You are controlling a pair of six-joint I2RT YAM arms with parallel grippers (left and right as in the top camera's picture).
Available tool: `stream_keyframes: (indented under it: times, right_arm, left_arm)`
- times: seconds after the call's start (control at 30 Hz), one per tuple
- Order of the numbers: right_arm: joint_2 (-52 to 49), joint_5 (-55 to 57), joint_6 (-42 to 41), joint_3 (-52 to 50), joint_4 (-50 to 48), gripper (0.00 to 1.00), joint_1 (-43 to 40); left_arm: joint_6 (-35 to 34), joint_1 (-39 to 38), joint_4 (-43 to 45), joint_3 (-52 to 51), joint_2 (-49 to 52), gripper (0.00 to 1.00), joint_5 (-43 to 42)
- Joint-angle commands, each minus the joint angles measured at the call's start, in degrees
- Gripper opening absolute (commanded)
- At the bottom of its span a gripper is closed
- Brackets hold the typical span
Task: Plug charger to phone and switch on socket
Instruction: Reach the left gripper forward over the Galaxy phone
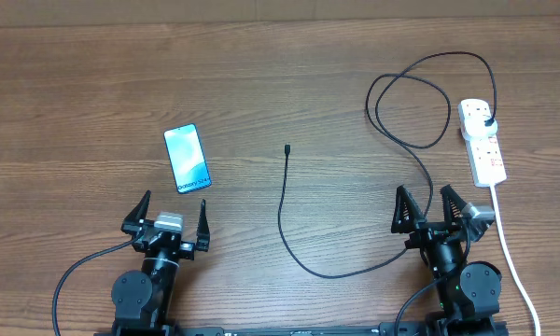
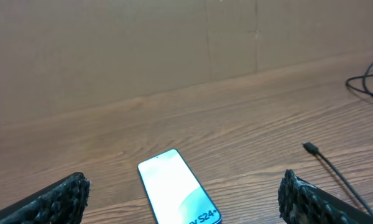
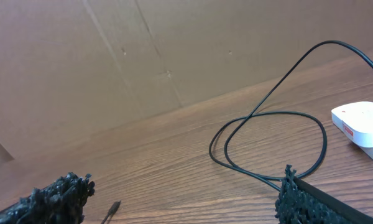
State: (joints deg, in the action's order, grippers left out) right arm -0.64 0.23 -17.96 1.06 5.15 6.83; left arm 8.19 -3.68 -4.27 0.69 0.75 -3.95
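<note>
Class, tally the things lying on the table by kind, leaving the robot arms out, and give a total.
Phone: 1
Charger: 1
Socket: 1
Total: 3

Looks like a robotics lab bench to me, not anybody's home. There's a plain brown wood-grain tabletop (image 1: 75,93) with a black left robot arm (image 1: 140,291) and a black right robot arm (image 1: 476,285) mounted at its near edge. Flat brown cardboard sheets (image 2: 112,50) wall off the back, and a white elongated power strip (image 1: 483,149) lies right on the table.
</note>
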Motion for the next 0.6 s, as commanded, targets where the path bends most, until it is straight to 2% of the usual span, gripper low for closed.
stream_keyframes:
  times: [0.0, 0.3, 0.57]
  right_arm:
    - [0.09, 0.09, 0.44, -0.61, -0.37, 1.0, -0.15]
    - [0.09, 0.09, 0.44, -0.61, -0.37, 1.0, -0.15]
    - [0.09, 0.09, 0.44, -0.61, -0.37, 1.0, -0.15]
  left_arm:
    - [-2.69, -0.09, -0.04, 2.21, -0.48, 1.0, -1.03]
    - [-2.69, -0.09, -3.3, 8.15, 2.27, 0.99, -1.46]
    - [-4.22, -0.09, -3.85, 18.25, 15.76, 1.0, -4.04]
